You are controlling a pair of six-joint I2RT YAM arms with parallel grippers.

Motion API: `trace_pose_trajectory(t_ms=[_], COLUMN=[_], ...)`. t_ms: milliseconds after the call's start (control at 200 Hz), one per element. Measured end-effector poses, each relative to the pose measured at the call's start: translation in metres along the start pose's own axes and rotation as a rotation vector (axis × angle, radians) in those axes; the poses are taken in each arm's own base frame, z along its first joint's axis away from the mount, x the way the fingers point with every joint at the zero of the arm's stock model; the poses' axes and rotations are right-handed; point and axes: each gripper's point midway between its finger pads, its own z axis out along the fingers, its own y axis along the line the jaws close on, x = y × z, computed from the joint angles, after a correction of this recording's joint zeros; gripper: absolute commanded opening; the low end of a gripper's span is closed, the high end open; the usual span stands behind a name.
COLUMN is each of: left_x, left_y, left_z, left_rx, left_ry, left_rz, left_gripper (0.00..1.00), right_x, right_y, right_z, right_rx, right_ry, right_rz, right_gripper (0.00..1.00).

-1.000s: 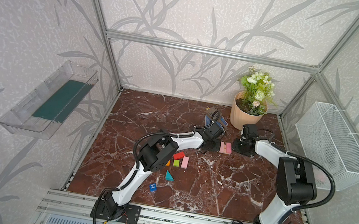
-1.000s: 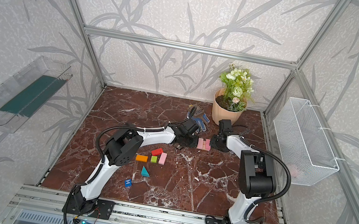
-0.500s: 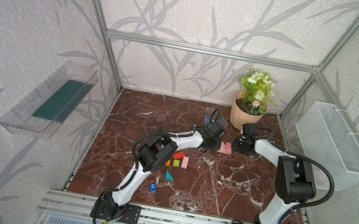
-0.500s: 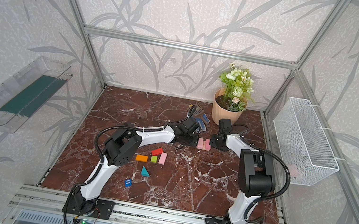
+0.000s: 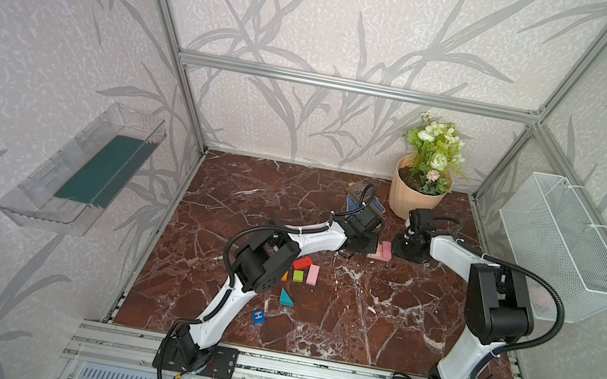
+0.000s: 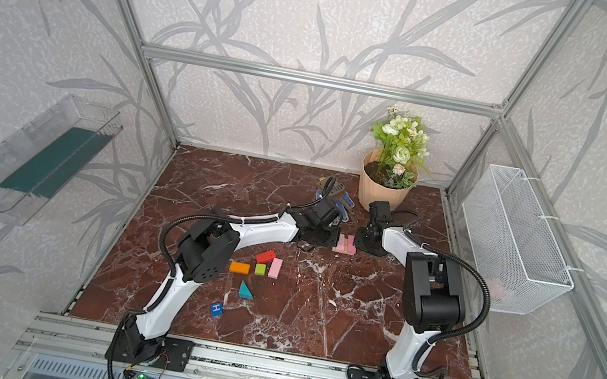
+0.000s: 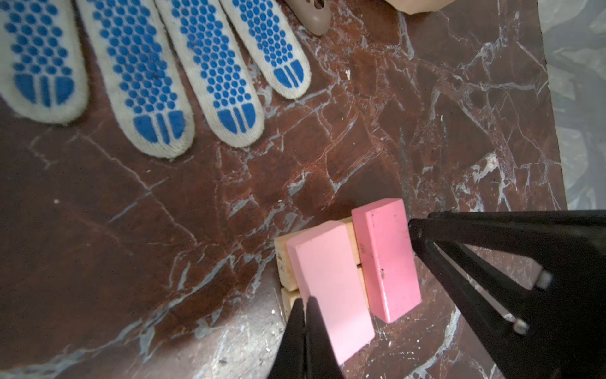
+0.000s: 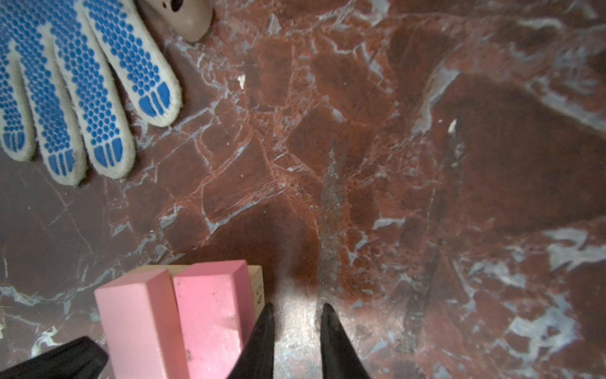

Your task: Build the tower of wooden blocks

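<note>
- The desk (image 5: 356,313) is dark red marble with white veins. An aluminium frame (image 5: 353,86) boxes it in, and the walls are papered with grey leaves.
- A clear tray (image 5: 86,169) hangs on the wall at 9 o'clock and a white wire basket (image 5: 561,248) at 3 o'clock. A peach flowerpot (image 5: 411,201) of white blooms stands in the 1 o'clock corner.
- A white glove (image 7: 147,82) with blue dots lies flat at 11 o'clock from the tower.
- The tower (image 6: 345,244) sits at 2 o'clock from the desk's centre. Two tan bars (image 7: 283,262) lie side by side, with two pink blocks (image 7: 331,288) laid across them, slightly splayed.
- Toward 8 o'clock from it lie the red block (image 6: 266,256), orange block (image 6: 239,268), lime cube (image 6: 260,269), third pink block (image 6: 275,268), teal wedge (image 6: 245,291) and blue "H" cube (image 6: 216,309).
- The left gripper (image 7: 305,315) is at the tower's 9 o'clock. Its fingers are pressed together and hold nothing, with the tips at one pink block's edge.
- The right gripper (image 8: 296,315) is at the tower's 3 o'clock. Its fingers are narrowly parted with nothing between them, one just beside the other pink block.
</note>
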Motion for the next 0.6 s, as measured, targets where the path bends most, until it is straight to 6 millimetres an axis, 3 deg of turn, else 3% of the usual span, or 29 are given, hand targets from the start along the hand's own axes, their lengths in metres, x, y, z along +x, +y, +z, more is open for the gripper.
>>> trace_pose_trajectory(t_ms=[600], left_x=[-0.020], left_y=[-0.016], left_z=[-0.010], left_rx=[0.028], left_ry=[-0.043], left_rz=[-0.003], left_gripper=[0.01], right_x=[0.004], right_y=[0.010], right_z=[0.001], right_rx=[-0.006], right_ry=[0.015], right_rz=[-0.044], right_gripper=[0.25])
